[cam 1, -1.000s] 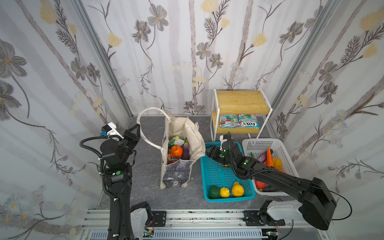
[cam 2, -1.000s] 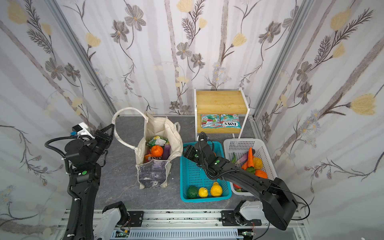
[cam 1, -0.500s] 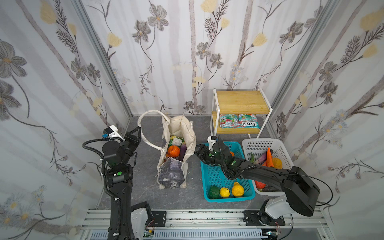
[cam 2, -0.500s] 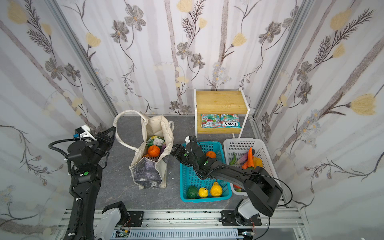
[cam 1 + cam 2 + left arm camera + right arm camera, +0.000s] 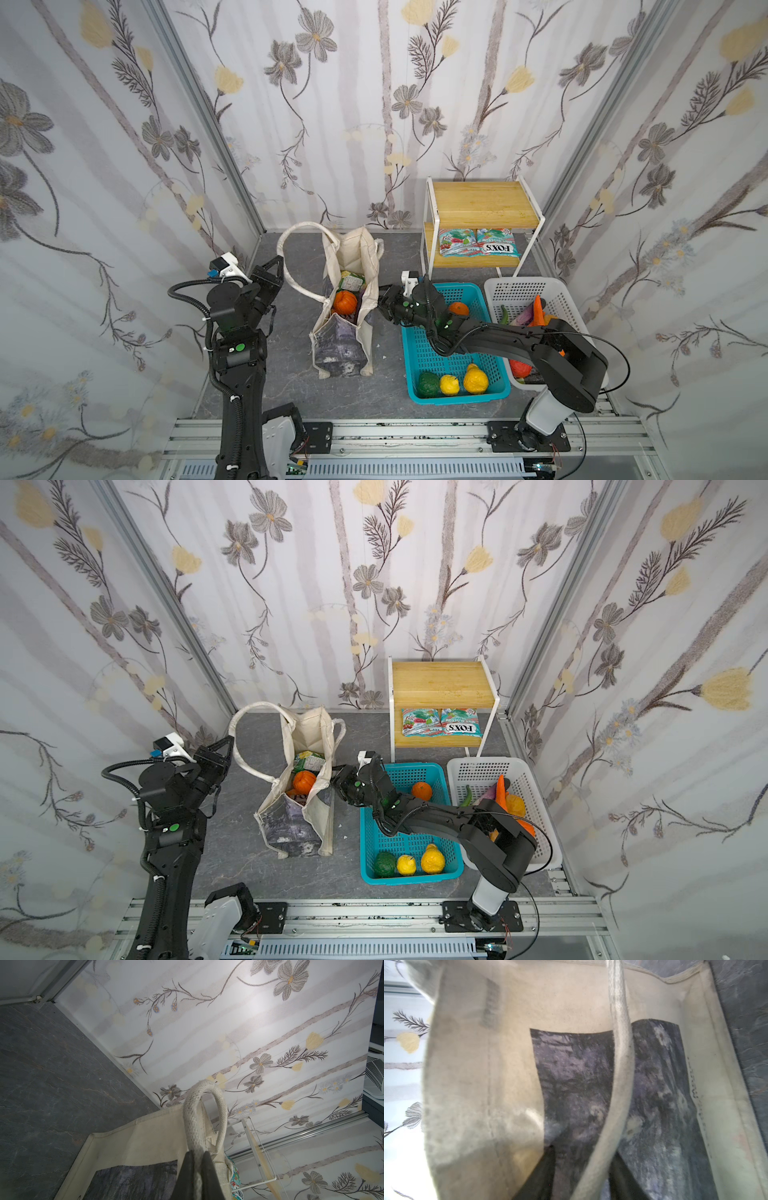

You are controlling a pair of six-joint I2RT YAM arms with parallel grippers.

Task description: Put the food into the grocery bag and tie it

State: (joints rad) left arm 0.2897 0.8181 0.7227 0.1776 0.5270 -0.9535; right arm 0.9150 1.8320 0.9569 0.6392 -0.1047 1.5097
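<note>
The cream grocery bag (image 5: pixel 345 353) (image 5: pixel 299 829) stands open on the grey floor, with an orange fruit (image 5: pixel 345 302) and a snack packet inside. My left gripper (image 5: pixel 279 261) (image 5: pixel 197 1157) is shut on its left loop handle (image 5: pixel 193 1115), holding the loop out to the left. My right gripper (image 5: pixel 380 303) (image 5: pixel 583 1153) is at the bag's right side. Its jaws stand apart, with the other handle (image 5: pixel 620 1064) running between them across the printed panel (image 5: pixel 571 1084). More food lies in a teal basket (image 5: pixel 494 374): an orange (image 5: pixel 458 308), a green piece (image 5: pixel 429 384) and two yellow ones.
A white basket (image 5: pixel 552 291) with a carrot (image 5: pixel 538 311) and other vegetables stands to the right of the teal basket. A small wooden shelf rack (image 5: pixel 482 203) at the back holds two snack packets (image 5: pixel 478 247). Patterned walls close in on three sides.
My right gripper has swung left from above the teal basket to the bag's right side. The bag's mouth has narrowed and the bag has shifted a little left. The left gripper keeps its grip.
</note>
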